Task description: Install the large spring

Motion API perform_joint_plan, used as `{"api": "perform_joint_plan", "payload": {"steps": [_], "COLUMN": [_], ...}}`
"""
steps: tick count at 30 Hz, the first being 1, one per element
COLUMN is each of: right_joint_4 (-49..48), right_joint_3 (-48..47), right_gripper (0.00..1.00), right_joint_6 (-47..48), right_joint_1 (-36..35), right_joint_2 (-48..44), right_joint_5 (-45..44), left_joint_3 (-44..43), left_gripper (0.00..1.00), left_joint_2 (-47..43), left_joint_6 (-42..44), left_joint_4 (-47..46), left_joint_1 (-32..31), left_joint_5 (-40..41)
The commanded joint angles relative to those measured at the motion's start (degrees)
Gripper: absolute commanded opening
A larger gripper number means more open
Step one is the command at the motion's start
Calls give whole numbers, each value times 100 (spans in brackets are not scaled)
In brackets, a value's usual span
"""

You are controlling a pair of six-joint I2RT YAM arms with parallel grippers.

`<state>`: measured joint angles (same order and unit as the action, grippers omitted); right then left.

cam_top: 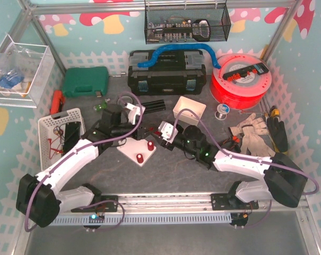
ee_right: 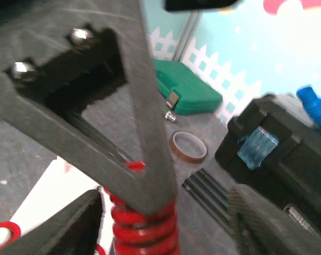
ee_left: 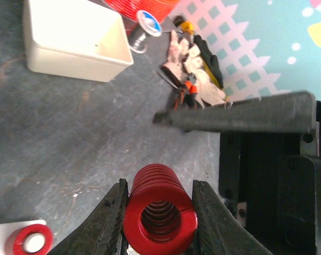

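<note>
The large red spring (ee_left: 160, 212) is gripped between the fingers of my left gripper (ee_left: 159, 220), which is shut on it, its open end facing the camera. In the top view the left gripper (cam_top: 147, 126) hovers just beyond the white baseplate (cam_top: 129, 150), which carries two red parts (cam_top: 140, 157). My right gripper (ee_right: 165, 215) is open wide, its fingers (ee_right: 75, 226) standing on either side of the spring (ee_right: 144, 234) without touching it. The left gripper's dark fingers cross the right wrist view and hide the spring's top. The right gripper (cam_top: 157, 131) meets the left one head-on.
A white box (cam_top: 189, 108) and black rails (cam_top: 157, 104) lie behind the grippers. A black toolbox (cam_top: 167, 71), green case (cam_top: 85, 81) and red spool (cam_top: 240, 79) stand at the back. A white basket (cam_top: 59, 130) is left, gloves (cam_top: 253, 133) right. A tape roll (ee_right: 189, 147) lies nearby.
</note>
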<state>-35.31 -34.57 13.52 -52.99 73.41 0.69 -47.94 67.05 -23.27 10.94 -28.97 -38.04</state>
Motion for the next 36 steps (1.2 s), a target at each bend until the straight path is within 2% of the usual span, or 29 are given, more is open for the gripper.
{"api": "perform_joint_plan", "payload": {"steps": [1,4,5,6,12,16,26,36], "right_joint_4": [227,216,209,194,99,-25,-74,-134], "right_joint_3": [174,442,521,594,921,1082,1186,1260], "right_gripper": [77,87,95,98,99,99,99,99], "right_joint_6": [-504,-693,-731,-775,-901,-994,-1079,-1059], "right_joint_1": [-18,-17,-10,-9,4,20,26,27], "right_joint_2": [-254,-504,-580,-653,-908,-907,-904,-969], "right_joint_5": [-505,-681,-755,-875,-1734,-1890,-1886,-1956], "left_joint_3": [-234,-335,-377,-414,-723,-787,-1060,-1070], "left_gripper": [0,0,0,0,0,0,1,3], "left_joint_2": [-287,-368,-394,-420,-484,-387,-27,551], "left_joint_6": [70,148,174,205,236,138,-325,-442], "left_joint_4": [485,999,1189,1380,2494,3009,3976,4005], "left_joint_1": [3,7,8,14,23,52,74,94], "left_joint_5": [775,1466,1738,2011,3719,4517,4962,4960]}}
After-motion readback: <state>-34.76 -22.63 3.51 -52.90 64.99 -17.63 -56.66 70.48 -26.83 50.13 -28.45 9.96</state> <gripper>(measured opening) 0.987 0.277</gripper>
